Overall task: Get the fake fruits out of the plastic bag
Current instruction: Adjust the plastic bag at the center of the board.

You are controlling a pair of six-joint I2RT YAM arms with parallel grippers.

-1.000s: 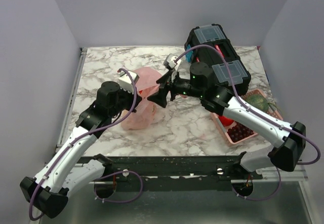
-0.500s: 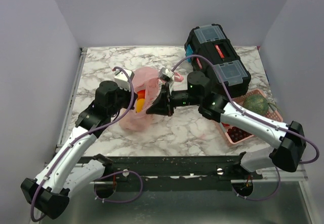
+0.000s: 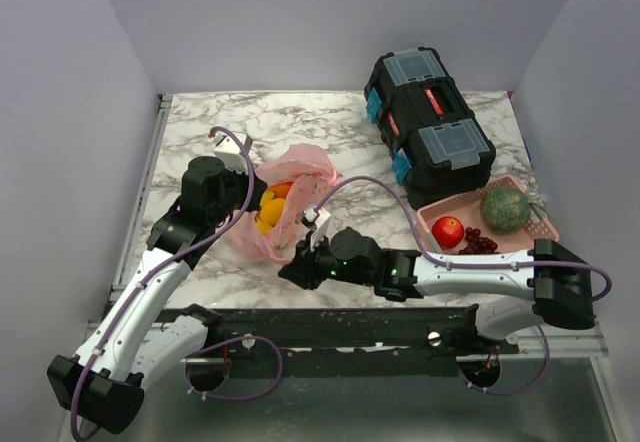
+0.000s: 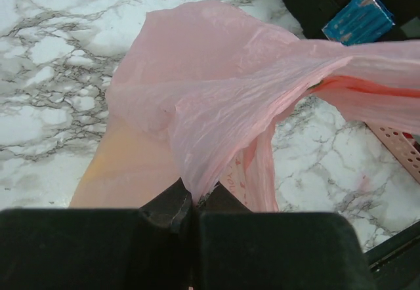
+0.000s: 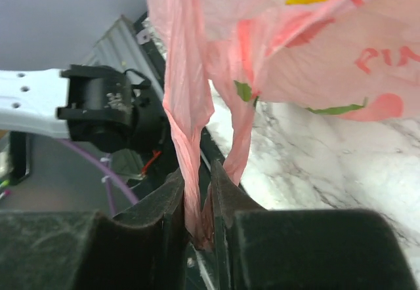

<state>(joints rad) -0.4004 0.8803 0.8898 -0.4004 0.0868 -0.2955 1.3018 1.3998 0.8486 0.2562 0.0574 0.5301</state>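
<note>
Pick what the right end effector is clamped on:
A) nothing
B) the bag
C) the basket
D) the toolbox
B: in the right wrist view the right end effector has its fingers closed on a twisted strip of the pink bag.

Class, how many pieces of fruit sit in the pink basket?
3: red apple at the left of the basket, dark grapes right of it, green melon farther right; more may hide.
</note>
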